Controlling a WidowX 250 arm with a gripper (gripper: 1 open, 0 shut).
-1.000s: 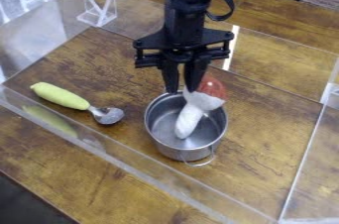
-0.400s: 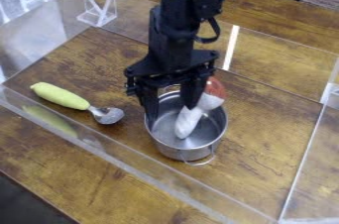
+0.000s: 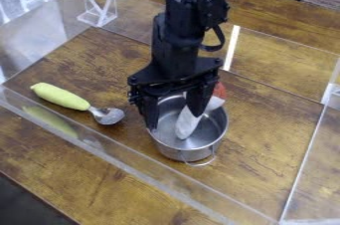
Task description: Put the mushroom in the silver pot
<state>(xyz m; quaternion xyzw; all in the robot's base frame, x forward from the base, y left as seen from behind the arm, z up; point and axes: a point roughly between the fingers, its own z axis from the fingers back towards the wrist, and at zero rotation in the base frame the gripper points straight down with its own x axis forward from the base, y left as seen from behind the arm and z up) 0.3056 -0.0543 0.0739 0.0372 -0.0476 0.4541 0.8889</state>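
Pincer (image 3: 178,97) is hanging spread over the silver pot (image 3: 186,134) at frame centre, pinching nothing. Mushroom (image 3: 193,117) is leaning inside the pot, white stem down, cap at the rim. Probably light, stiff, smooth plastic; the thick stem looks the best hold.

The gripper (image 3: 174,98) apparently fills the room above the silver pot (image 3: 188,134); tabletop (image 3: 93,55) rightward lies open

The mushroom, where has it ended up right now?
In the camera view the mushroom sits right of centre, leaning stem-down inside the silver pot with its red cap at the far rim, directly under the gripper.
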